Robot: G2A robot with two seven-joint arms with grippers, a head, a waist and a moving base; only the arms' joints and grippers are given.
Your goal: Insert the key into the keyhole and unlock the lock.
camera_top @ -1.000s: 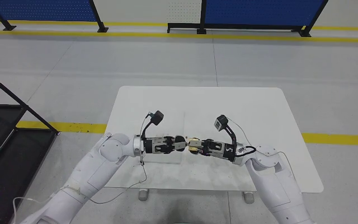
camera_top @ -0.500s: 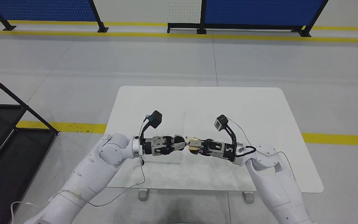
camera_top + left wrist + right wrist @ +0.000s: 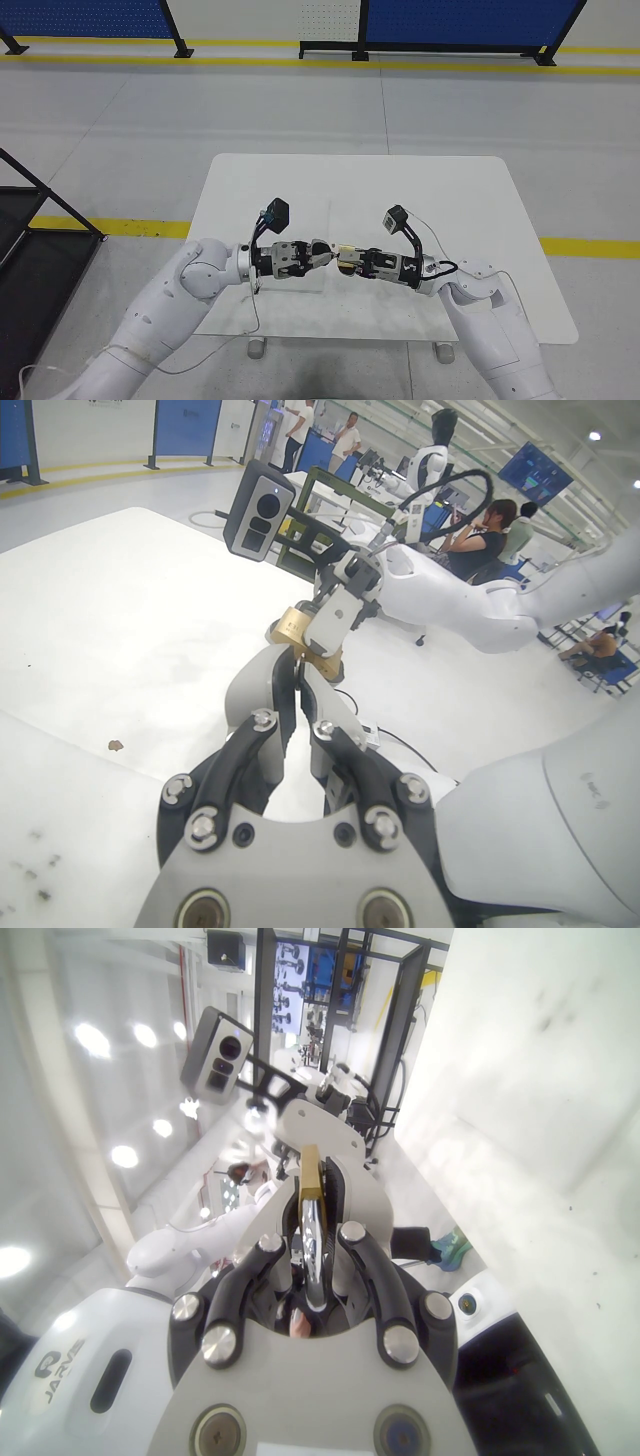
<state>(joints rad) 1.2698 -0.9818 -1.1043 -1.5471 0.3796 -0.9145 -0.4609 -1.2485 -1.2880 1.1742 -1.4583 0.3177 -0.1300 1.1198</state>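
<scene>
Lock: a brass padlock (image 3: 291, 626), held in the air above the near part of the white table (image 3: 450, 200) and not touching it.
Right arm: the right gripper (image 3: 314, 1178) is clamped on the padlock, its fingers pressing the flat brass sides. The silver shackle points back toward this wrist.
Left arm: the left gripper (image 3: 299, 667) faces the padlock head-on, its tips right at the end opposite the shackle. Its fingers are pinched almost together on a thin strip of metal, by my reading the key (image 3: 298, 660).
Key position: it meets the padlock at the end opposite the shackle. The fingertips hide the keyhole, so I cannot tell how deep the key sits.
Stage, as I judge it: insertion or the start of the turn; the shackle looks unreleased.
Risk, slipping: the key is thin, so a twist could make it rotate between the pads instead of turning the cylinder.
Risk, misalignment: if the two wrists are not in line, a push could jam or bend the key, or lever the padlock askew in its clamp.
Risk, dropping: a pull away from the padlock could leave the key behind or let it fall to the table.
</scene>
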